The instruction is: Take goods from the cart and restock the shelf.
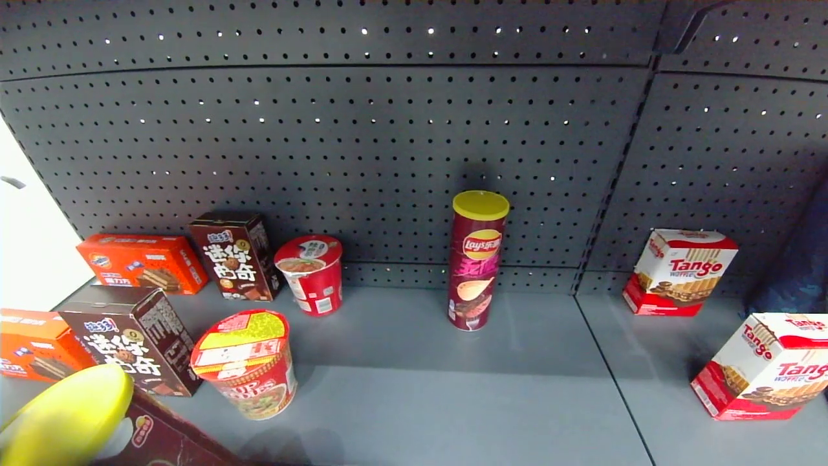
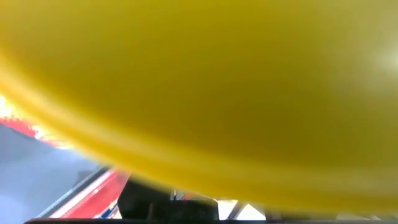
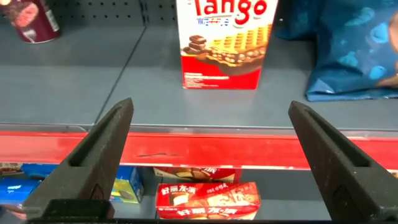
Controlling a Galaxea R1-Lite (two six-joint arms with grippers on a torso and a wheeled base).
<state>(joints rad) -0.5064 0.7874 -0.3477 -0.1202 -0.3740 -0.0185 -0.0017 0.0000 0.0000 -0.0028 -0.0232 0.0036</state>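
Chip can [image 1: 71, 414], tilted, hangs beside the front noodle cup [image 1: 246, 362] and could topple it; right pincer [image 3: 210, 106] gapes open, left pincer grips the can.

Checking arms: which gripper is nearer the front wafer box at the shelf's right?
Right. The right gripper hangs open before the shelf edge, at the end with the front wafer box. The left wrist sits against the yellow-lidded chip can at the shelf's left end.
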